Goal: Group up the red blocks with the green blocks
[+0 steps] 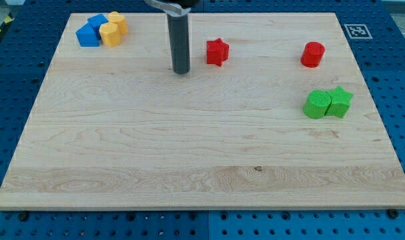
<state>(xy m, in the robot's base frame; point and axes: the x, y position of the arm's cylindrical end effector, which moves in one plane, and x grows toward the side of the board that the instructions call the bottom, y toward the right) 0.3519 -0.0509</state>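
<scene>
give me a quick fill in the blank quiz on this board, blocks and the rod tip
1. My tip rests just to the view's left of the red ____.
2. The two green blocks touch each other below the red ____.
3. The blue blocks and yellow blocks cluster at the board's top ____ corner.

Missing words: star; cylinder; left

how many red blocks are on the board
2. The red star block lies near the view's top centre, just to the view's right of my tip. The red cylinder block sits further right, above the green blocks. None looks hidden.
</scene>
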